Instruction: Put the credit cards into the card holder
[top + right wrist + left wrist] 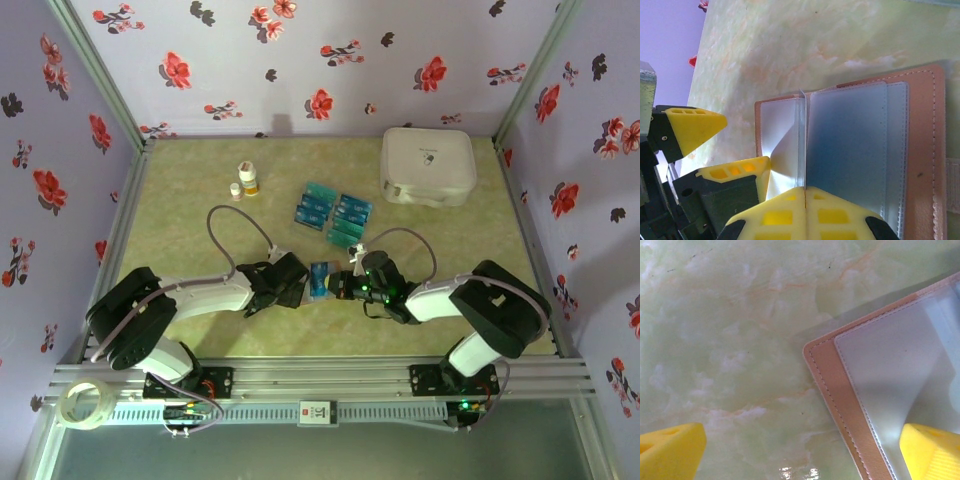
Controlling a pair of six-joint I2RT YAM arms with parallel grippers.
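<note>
Pinching a clear sleeve [802, 140] of the open card holder [925, 150] in the closed right gripper [805, 197], with the left gripper [800, 455] spread wide over its corner, gripping nothing.

The credit cards [333, 213] are thin teal-blue rectangles with pale markings. They lie flat in two overlapping rows side by side, near the middle of the tabletop [190, 210] and slightly toward its far edge. The card holder [925, 150] lies open and flat just nearer than the cards, midway between the tabletop's left and right edges. It is tan-brown leather with a stitched border and clear plastic sleeves. One sleeve stands up on edge, pinched by the right end effector [805, 192].
</note>
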